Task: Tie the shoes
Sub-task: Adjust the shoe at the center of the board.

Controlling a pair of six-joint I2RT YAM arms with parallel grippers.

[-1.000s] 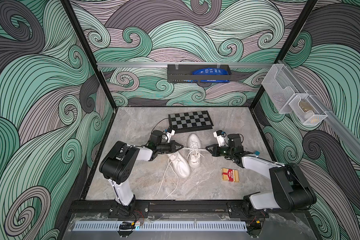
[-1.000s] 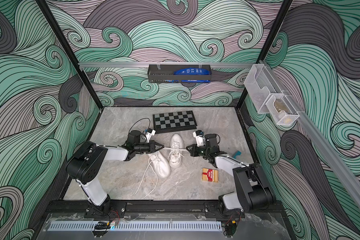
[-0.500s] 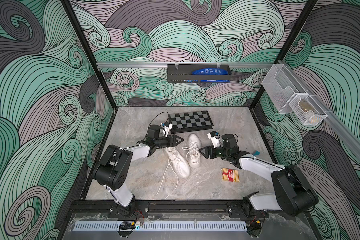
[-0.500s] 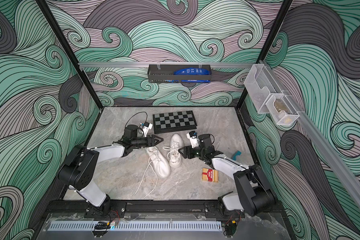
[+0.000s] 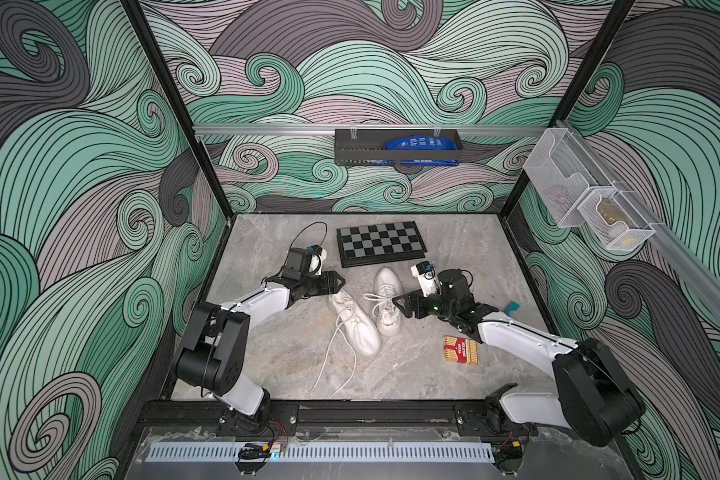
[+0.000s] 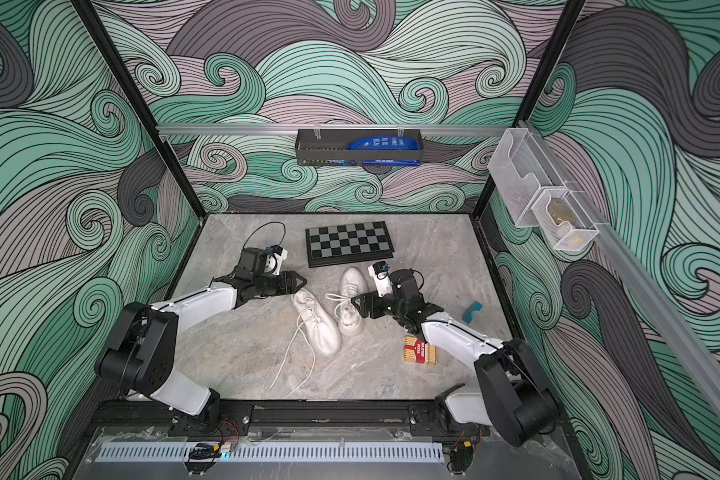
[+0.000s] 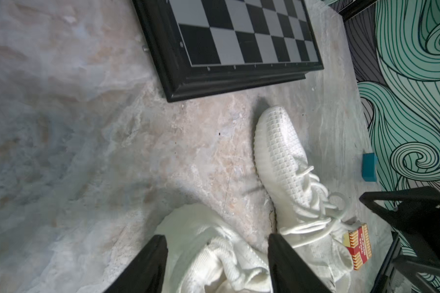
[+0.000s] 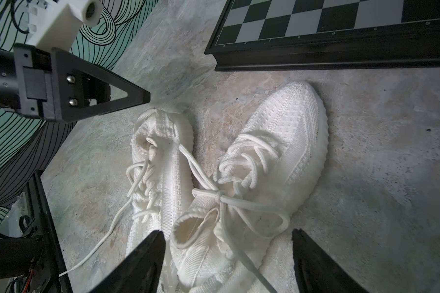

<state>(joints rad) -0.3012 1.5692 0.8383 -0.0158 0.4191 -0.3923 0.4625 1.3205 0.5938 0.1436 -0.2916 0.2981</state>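
About half the job looks done. Two white knit shoes (image 5: 368,316) lie side by side in the middle of the surface (image 5: 267,353), just near of the chessboard (image 5: 381,243).

The right shoe (image 5: 385,299) points its toe away, toward the chessboard. Its laces are drawn into a bow (image 8: 220,196) with a small knot over the tongue. Two loops lie flat to either side, and one free end runs off toward the heel. The bow looks slack rather than snug, so it may need a firmer pull; that is a guess.

The left shoe (image 5: 356,324) lies the other way, with its toe toward the near edge and angled to the right. It is threaded through the eyelets but not tied. Its two long laces (image 5: 333,365) trail loose across the surface toward the near edge. Its knit collar is crumpled and folded in at the heel.

What is left, as I judge it, is to gather those two ends, cross them and knot them.

The left hand (image 5: 341,281) hangs just above that shoe's heel, at its far end, with its jaws spread and nothing between them. The right hand (image 8: 228,232) is spread wide over the heel end of the tied shoe and is also empty.
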